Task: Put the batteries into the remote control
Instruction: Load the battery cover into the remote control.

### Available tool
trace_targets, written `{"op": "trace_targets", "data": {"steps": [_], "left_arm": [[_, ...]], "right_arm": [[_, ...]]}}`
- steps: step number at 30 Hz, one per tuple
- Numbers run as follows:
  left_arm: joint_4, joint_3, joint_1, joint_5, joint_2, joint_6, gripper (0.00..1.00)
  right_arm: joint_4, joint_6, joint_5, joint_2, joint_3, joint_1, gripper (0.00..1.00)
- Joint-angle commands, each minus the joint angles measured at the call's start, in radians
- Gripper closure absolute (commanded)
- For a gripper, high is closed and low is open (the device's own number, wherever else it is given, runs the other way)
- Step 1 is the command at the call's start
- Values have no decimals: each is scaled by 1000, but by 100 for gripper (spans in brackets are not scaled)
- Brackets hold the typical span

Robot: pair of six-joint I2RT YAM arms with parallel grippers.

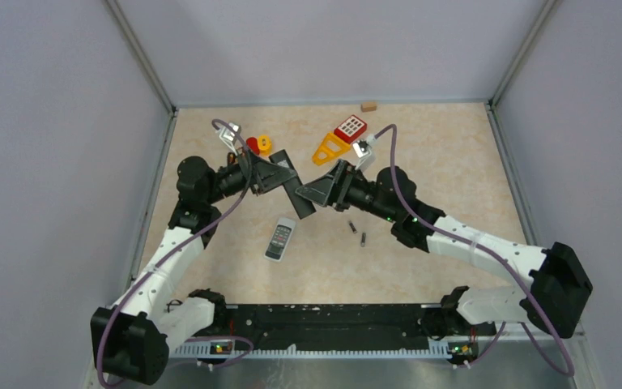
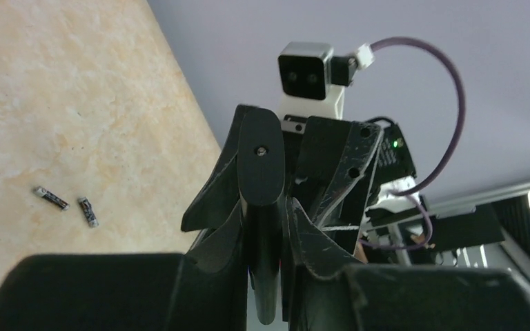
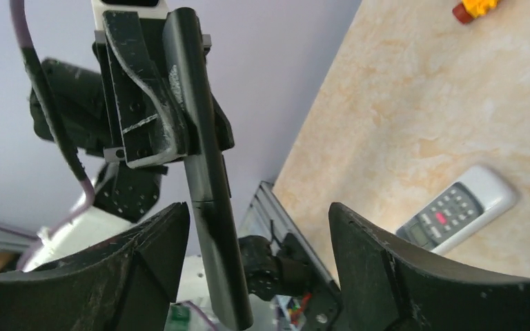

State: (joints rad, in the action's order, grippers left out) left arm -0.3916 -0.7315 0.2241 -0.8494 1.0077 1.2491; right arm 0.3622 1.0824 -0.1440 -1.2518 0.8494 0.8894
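Your left claw (image 2: 266, 276) clamps the slim black plastic remote (image 2: 262, 172), right claw (image 3: 252, 234) gapes open. Those tiny cylindrical batteries (image 2: 50, 198) probably roll, so pinch mid-body.

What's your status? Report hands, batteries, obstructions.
Left hand shut on black remote. Right hand open around it. Two batteries loose on table. White remote nearby, not blocking.

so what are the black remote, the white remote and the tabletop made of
black remote: looks like dark plastic, smooth with a soft sheen and a moulded seam.
white remote: likely glossy plastic with dark, perhaps rubber, keys.
tabletop: beige marbled pattern, matte; laminate or print, hard to tell.
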Motion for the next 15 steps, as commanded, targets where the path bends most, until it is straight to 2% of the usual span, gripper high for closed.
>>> {"op": "trace_targets", "data": {"steps": [1, 7, 11, 15], "left_arm": [[43, -67, 11, -143, -20, -210, 100], [-42, -67, 11, -292, -10, -213, 100], [-82, -65, 11, -296, -53, -239, 100], [-88, -69, 11, -289, -72, -233, 100]], "right_arm": [[-81, -333, -162, 106, 38, -23, 24], [-195, -515, -396, 75, 148, -24, 23], [-105, -511, -431, 57, 142, -7, 25], [-96, -521, -449, 21, 163, -1, 32]]}}
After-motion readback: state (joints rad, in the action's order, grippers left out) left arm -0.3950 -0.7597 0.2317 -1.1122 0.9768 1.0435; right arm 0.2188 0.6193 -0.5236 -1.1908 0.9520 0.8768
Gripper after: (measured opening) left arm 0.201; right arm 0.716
